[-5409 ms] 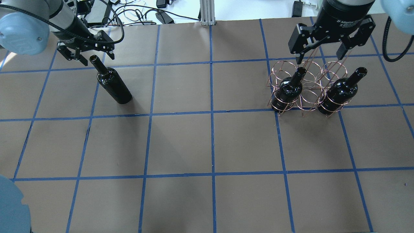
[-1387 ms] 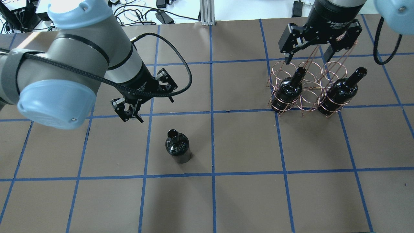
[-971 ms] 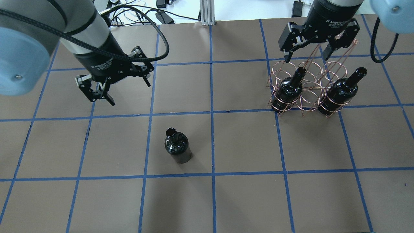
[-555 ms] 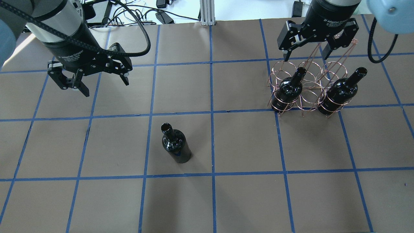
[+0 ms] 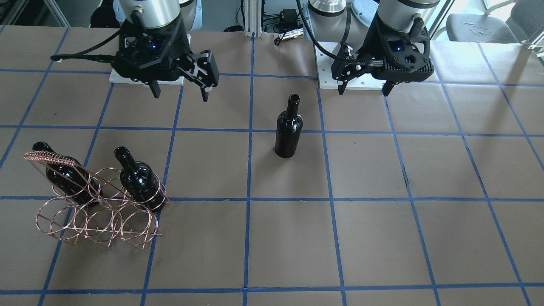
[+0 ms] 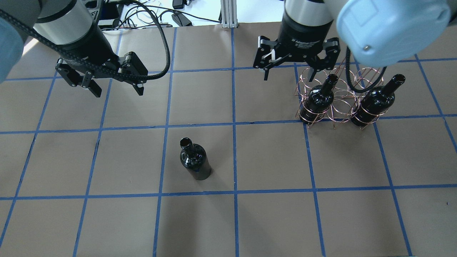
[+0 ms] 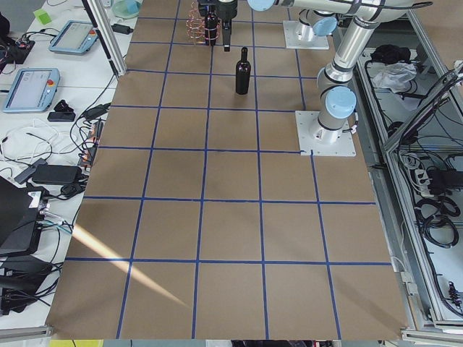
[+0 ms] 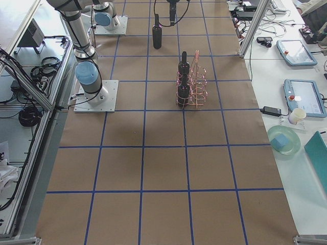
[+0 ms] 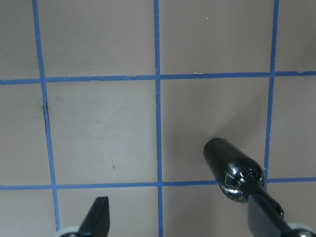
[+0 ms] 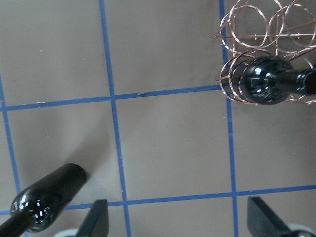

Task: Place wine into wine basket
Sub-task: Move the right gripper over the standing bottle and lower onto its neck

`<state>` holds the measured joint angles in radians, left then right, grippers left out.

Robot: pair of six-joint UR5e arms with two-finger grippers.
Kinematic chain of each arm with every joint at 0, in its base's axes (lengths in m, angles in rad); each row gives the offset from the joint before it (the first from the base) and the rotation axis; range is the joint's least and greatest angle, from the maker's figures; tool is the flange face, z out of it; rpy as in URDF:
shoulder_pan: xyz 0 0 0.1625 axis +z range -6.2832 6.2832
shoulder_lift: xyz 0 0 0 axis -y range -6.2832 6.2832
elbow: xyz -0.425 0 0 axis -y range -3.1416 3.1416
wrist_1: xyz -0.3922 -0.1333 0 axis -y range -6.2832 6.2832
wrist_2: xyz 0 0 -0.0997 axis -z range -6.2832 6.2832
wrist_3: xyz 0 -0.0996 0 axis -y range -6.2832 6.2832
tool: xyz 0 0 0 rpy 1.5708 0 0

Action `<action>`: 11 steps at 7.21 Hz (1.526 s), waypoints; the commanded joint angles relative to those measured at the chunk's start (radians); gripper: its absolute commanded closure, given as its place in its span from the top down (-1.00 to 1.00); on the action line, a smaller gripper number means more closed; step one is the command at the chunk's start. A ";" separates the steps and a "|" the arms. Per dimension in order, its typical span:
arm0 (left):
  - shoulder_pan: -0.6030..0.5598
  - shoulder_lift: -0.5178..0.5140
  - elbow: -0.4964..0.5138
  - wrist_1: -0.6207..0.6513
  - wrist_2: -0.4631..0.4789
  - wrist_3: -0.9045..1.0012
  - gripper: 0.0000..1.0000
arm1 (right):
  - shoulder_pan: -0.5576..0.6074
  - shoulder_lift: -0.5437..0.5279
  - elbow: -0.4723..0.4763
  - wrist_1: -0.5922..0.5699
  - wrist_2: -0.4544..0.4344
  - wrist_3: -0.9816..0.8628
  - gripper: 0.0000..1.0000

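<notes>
Standing upright and free on the counter (image 6: pixel 271 221), a little left of centre in the overhead view: the wine bottle (image 6: pixel 194 163), well apart from both grippers and from the basket. Far right on the counter, the wine basket (image 5: pixel 97 221), with a left seated bottle (image 6: pixel 319 100) and a right seated bottle (image 6: pixel 375 101) in its outer rings and the middle ring between them unfilled.

Hanging over the far left squares, the left gripper (image 6: pixel 117 89), fingers spread wide, nothing between them. Hanging just left of the basket's far side, the right gripper (image 6: pixel 290 73), fingers likewise apart and empty.

Judging the bottle: rigid glass, glossy and probably slick under the pads, breakable, and tall on a narrow foot, so likely to topple from a sideways nudge. Cannot tell whether full or empty, so best to assume real weight. Best taken round the neck just under the lipped mouth, letting the lip stop any downward slip; otherwise across the body below the shoulder, with a firmer squeeze.

For seating it: needs lowering straight into the middle ring, clear of the slanted handle bar. Risk of glass knocking glass on either side, or of catching the light wire and dragging the basket.
</notes>
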<state>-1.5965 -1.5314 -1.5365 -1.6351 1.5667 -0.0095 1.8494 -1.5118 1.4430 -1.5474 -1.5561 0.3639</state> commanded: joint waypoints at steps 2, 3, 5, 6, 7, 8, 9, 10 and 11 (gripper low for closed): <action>0.000 -0.001 -0.005 0.055 0.004 0.005 1.00 | 0.175 0.059 -0.001 -0.099 0.001 0.174 1.00; 0.000 0.002 -0.005 0.057 0.004 0.003 1.00 | 0.229 0.088 -0.001 -0.112 -0.008 0.232 1.00; 0.007 0.005 -0.005 0.055 0.003 -0.007 1.00 | 0.257 0.114 -0.001 -0.170 0.001 0.300 1.00; 0.009 0.007 -0.005 0.055 0.003 -0.007 1.00 | 0.264 0.122 -0.001 -0.177 0.002 0.311 1.00; 0.009 0.007 -0.005 0.055 0.003 -0.007 1.00 | 0.287 0.130 0.001 -0.181 -0.001 0.317 1.00; 0.012 0.007 -0.005 0.055 0.001 -0.006 1.00 | 0.315 0.154 0.001 -0.192 0.001 0.376 1.00; 0.012 0.011 -0.005 0.054 0.004 -0.001 1.00 | 0.341 0.177 0.001 -0.215 -0.008 0.386 1.00; 0.015 0.010 -0.001 0.054 0.006 0.003 1.00 | 0.358 0.185 0.005 -0.215 -0.010 0.401 1.00; 0.015 0.011 -0.002 0.043 0.001 0.005 1.00 | 0.364 0.186 0.013 -0.206 -0.015 0.402 1.00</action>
<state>-1.5827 -1.5216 -1.5391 -1.5841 1.5704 -0.0078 2.1985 -1.3329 1.4484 -1.7568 -1.5658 0.7565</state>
